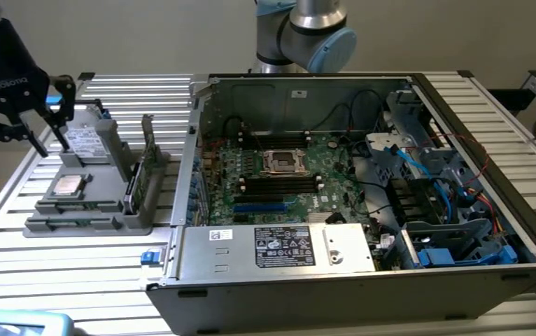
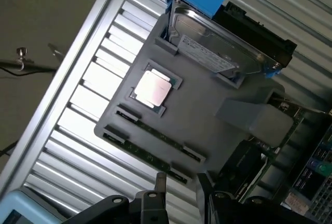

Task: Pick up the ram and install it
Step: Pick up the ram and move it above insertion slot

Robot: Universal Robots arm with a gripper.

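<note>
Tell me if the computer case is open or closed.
Open: the computer case has no side panel on, and the motherboard inside lies exposed.

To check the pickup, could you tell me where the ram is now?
On the exterior view's left, the ram stands on edge in a slot of the gray fixture, beside the silver processor chip, outside the computer case.

Everything is carried by a table [image 1: 81,252] of pale metal slats. An open computer case [image 1: 249,301] is set on it, across the middle and the exterior view's right. A grey holder tray [image 1: 105,185] is laid flat just beside the case, on the exterior view's left. A light-blue object [image 1: 11,323] is seen at the near corner.
</note>
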